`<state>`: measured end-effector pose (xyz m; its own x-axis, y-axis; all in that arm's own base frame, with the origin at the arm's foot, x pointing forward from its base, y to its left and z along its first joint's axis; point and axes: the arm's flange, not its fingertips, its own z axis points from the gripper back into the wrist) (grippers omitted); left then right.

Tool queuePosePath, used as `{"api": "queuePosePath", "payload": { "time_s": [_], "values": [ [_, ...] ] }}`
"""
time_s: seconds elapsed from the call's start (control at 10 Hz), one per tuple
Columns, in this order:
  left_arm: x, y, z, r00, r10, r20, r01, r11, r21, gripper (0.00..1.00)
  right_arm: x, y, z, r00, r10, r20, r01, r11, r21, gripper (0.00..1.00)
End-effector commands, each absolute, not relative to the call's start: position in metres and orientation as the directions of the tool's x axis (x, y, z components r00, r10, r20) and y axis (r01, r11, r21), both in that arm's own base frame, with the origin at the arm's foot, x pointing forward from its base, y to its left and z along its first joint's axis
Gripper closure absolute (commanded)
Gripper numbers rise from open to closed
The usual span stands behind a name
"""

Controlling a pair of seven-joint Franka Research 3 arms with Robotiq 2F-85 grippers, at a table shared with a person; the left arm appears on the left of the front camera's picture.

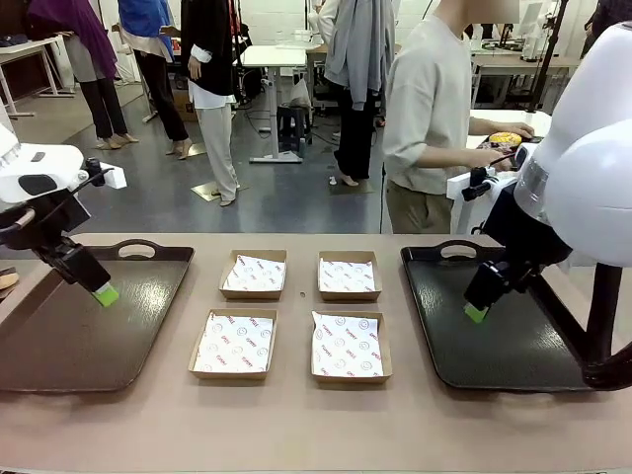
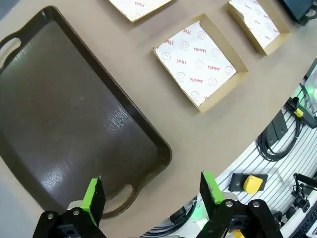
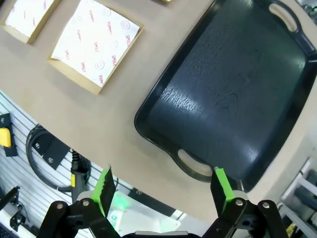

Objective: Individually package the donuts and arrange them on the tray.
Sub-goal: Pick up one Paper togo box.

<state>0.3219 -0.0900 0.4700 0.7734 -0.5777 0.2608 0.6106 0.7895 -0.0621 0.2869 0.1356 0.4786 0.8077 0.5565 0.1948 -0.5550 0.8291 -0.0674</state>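
A yellow-iced donut (image 1: pixel 506 138) lies on a dark plate on a side table beyond the far right, under the person's hand (image 1: pixel 515 129); any other donuts there are hidden behind my right arm. My left gripper (image 1: pixel 104 293) (image 2: pixel 152 191) hangs open and holds nothing above the brown tray (image 1: pixel 89 331) (image 2: pixel 74 114). Over the black tray (image 1: pixel 509 341) (image 3: pixel 233 84), my right gripper (image 1: pixel 476 312) (image 3: pixel 163 186) is likewise open, with nothing between its fingers. Both trays are bare.
Between the trays sit several shallow cardboard boxes lined with printed paper (image 1: pixel 254 275) (image 1: pixel 349 276) (image 1: pixel 234 344) (image 1: pixel 347 346) (image 2: pixel 200 62) (image 3: pixel 96 44). A person (image 1: pixel 430 109) stands at the far side, turned toward the right. Other people stand farther back.
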Motion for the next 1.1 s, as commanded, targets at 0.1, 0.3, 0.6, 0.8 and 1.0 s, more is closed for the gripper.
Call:
{"api": "queuePosePath", "payload": {
  "time_s": [0.1,0.3,0.6,0.8,1.0],
  "values": [
    [0.331,-0.097,0.461,0.763,-0.583,0.278,0.619,0.783,-0.059,0.00,0.299,0.141,0.468,0.803,0.560,0.204,-0.559,0.826,-0.066,0.00],
    [0.337,-0.081,0.473,0.808,-0.486,0.332,0.580,0.754,-0.307,0.00,0.294,0.113,0.481,0.854,0.397,0.336,-0.494,0.822,0.285,0.00],
    [0.364,-0.013,0.467,0.923,-0.119,0.366,0.381,0.405,-0.831,0.00,0.290,0.017,0.473,0.886,-0.165,0.434,-0.303,0.503,0.810,0.00],
    [0.370,0.030,0.445,0.967,0.057,0.247,0.230,0.213,-0.950,0.00,0.276,-0.037,0.449,0.896,-0.311,0.317,-0.226,0.296,0.928,0.00],
    [0.368,0.067,0.419,0.979,0.153,0.132,0.110,0.144,-0.983,0.00,0.260,-0.088,0.425,0.894,-0.383,0.232,-0.170,0.191,0.967,0.00]
  ]
}}
